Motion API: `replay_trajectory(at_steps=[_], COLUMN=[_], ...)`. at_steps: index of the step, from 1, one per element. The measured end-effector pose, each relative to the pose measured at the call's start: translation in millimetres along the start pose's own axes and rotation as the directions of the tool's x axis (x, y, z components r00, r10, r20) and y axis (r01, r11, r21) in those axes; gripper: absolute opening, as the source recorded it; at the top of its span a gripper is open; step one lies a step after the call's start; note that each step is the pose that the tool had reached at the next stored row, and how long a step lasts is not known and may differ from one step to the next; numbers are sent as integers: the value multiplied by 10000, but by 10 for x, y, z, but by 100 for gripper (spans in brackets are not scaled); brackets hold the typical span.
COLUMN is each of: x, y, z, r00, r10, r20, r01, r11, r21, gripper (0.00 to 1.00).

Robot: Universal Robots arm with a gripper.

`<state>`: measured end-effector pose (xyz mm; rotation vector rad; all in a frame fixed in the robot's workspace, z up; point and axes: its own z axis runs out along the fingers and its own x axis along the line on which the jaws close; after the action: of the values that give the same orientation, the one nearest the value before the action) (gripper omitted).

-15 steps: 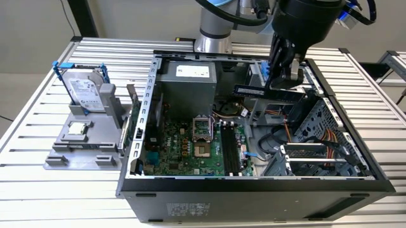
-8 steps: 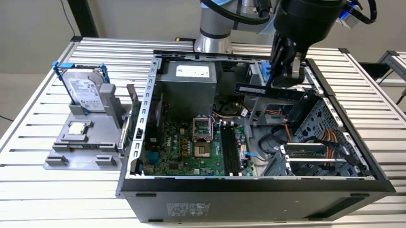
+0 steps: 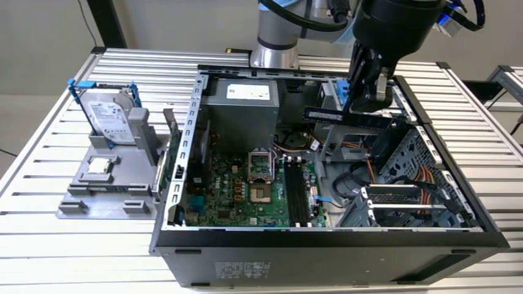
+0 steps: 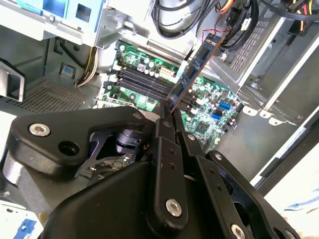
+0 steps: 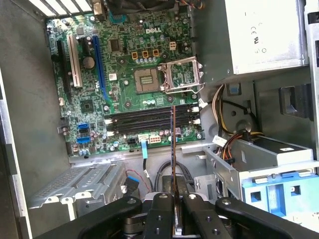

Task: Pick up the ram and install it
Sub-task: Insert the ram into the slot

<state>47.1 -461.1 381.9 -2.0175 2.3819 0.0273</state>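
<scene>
Black gripper (image 3: 364, 108) fingers were pressed together on the ram (image 3: 346, 116), pinching the stick by its flat faces near the middle of its length. The rest of the board jutted out free toward the exterior view's left and right. In the second wrist view the bluish stick (image 4: 195, 67) ran straight out from between the fingertips (image 4: 164, 115). In the first wrist view it showed edge-on as a thin line (image 5: 173, 144) rising from the gripper (image 5: 174, 200).

The ram was held in the air, above the open computer case (image 3: 193, 153) and clear of everything inside it. The black memory slots (image 3: 296, 191) lay on the motherboard (image 3: 237, 190) below the stick and toward the exterior view's left. All appeared unfilled in the first wrist view (image 5: 149, 117).

Judged from both wrist views, the ram's long axis lay roughly across the run of the slots rather than along it. The stick was well apart from them in height.
</scene>
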Motion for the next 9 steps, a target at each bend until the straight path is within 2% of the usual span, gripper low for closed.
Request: replay_trajectory(at_steps=[9], x=[0], y=[0], z=[1], r00=[10000], r10=[25], r20=[0], r01=[-25], r11=[10000], r21=[0], gripper=[0])
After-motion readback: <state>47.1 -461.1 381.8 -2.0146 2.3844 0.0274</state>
